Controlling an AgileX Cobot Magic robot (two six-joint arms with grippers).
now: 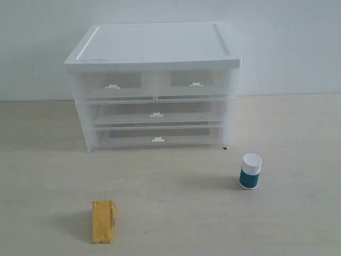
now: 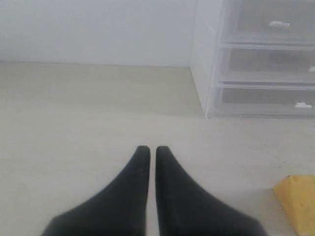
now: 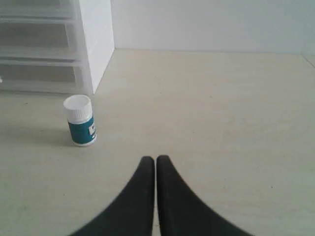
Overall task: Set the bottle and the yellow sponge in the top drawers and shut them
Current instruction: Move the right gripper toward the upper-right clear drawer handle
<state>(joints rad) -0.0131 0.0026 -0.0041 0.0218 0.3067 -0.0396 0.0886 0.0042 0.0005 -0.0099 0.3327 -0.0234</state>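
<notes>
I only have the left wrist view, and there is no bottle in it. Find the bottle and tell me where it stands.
Observer: The bottle stands upright on the table. In the exterior view it is in front of the drawer unit and just right of its right front corner.
Operator: Now report the right end effector.
Observer: The right end effector is shut and holds nothing. The bottle is apart from it, off to one side of the fingertips.
</notes>
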